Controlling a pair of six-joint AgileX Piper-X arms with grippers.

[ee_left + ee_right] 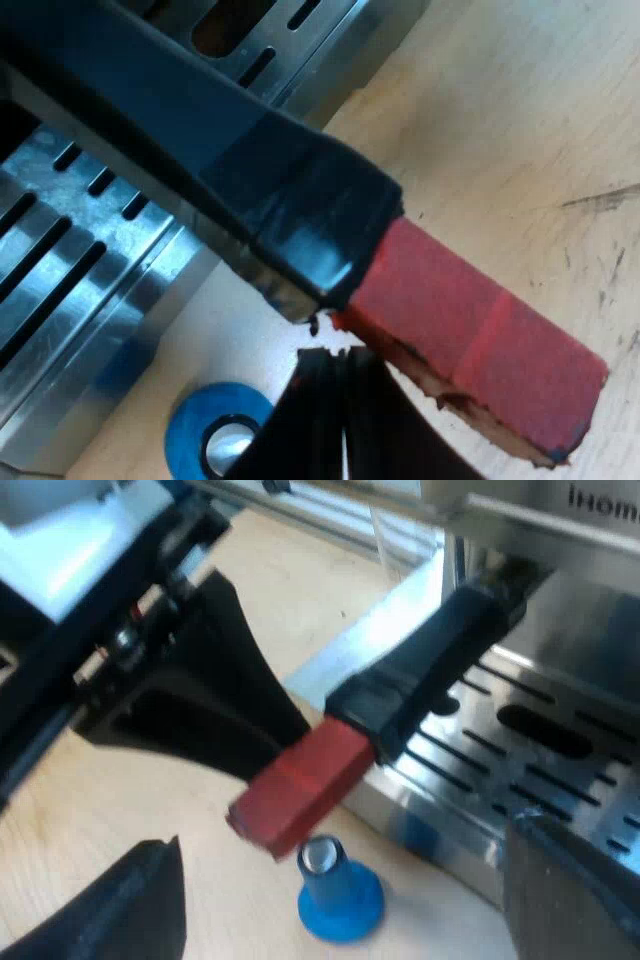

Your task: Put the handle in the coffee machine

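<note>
Dark handle [440, 670] sticks out of machine's [590, 620] front over its grate [545, 725], red end [300, 780] past machine's edge; blue tamper [338, 890] stands just beside machine's base. L gripper [335, 358]: fingers together, tips touching handle where red starts. R gripper [345, 832]: fingers spread wide, empty, near machine's front.

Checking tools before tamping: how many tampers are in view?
1. The blue tamper stands on the table beside the machine, near the red end of the handle. Others may be hidden.
</note>
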